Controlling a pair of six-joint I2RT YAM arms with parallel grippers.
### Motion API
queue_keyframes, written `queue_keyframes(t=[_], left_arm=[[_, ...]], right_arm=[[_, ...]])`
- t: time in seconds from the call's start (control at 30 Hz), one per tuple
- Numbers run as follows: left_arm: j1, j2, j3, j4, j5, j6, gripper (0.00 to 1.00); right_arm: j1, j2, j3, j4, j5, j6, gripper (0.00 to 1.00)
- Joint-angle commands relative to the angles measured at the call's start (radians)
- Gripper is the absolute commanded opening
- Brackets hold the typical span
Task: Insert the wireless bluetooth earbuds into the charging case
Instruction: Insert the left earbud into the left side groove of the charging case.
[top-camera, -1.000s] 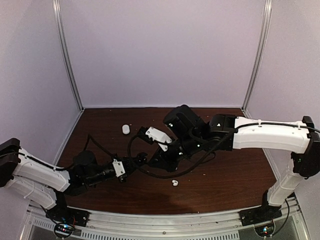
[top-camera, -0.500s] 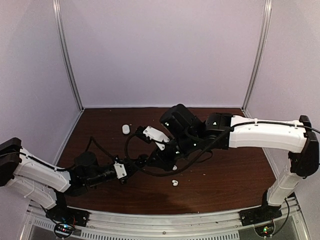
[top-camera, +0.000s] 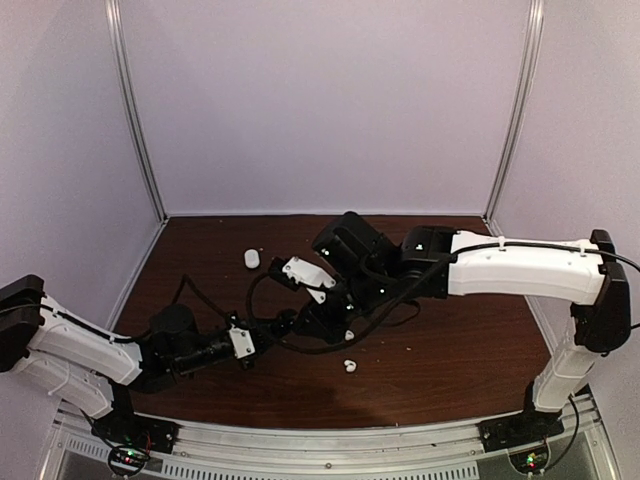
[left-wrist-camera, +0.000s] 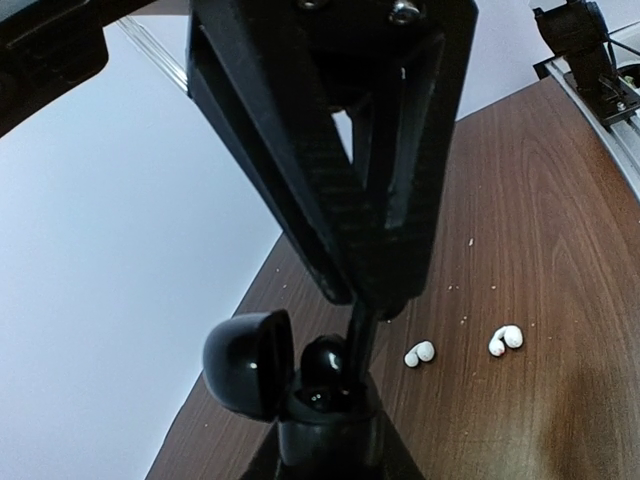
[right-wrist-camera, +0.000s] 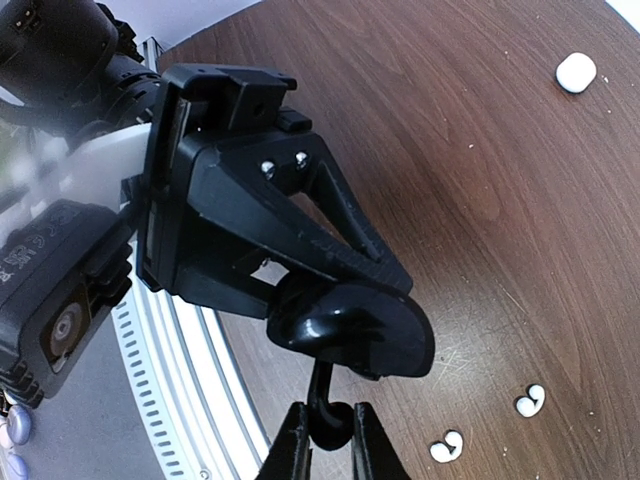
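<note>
My left gripper (left-wrist-camera: 325, 445) is shut on the black charging case (left-wrist-camera: 320, 415), which it holds above the table with its lid (left-wrist-camera: 245, 360) swung open. My right gripper (right-wrist-camera: 328, 440) is shut on the black earbud (right-wrist-camera: 332, 425) by its head. The bud's stem (left-wrist-camera: 360, 335) reaches into the case's open mouth. In the top view the two grippers meet at mid-table (top-camera: 300, 322). Two white earbuds (left-wrist-camera: 420, 353) (left-wrist-camera: 505, 340) lie on the table beside the case. They also show in the right wrist view (right-wrist-camera: 531, 401) (right-wrist-camera: 447, 446).
A white case (top-camera: 251, 258) lies closed at the table's back left; it also shows in the right wrist view (right-wrist-camera: 576, 72). A black cable (top-camera: 320, 345) loops above the brown table (top-camera: 470, 350) under the right arm. White walls enclose three sides.
My right arm has shifted left and a little nearer, bringing the black earbud to the case. The left gripper with the case has edged slightly right to meet it.
</note>
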Motion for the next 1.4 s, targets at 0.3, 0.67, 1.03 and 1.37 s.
queue_keyframes(t=[0.3,0.67,1.03,1.37], left_arm=[[-0.018,0.019,0.035,0.043,-0.003,0.032,0.03],[-0.018,0.025,0.045,0.044,0.003,0.034,0.03],[-0.020,0.028,0.051,0.049,0.033,0.036,0.03],[-0.026,0.034,0.044,0.111,0.046,0.005,0.03]], right_arm=[[-0.006,0.032,0.044,-0.049,0.042,-0.017,0.10],[-0.005,0.060,0.069,-0.069,0.026,-0.035,0.10],[-0.005,0.083,0.100,-0.084,0.031,-0.051,0.11],[-0.004,0.086,0.119,-0.097,0.056,-0.053,0.19]])
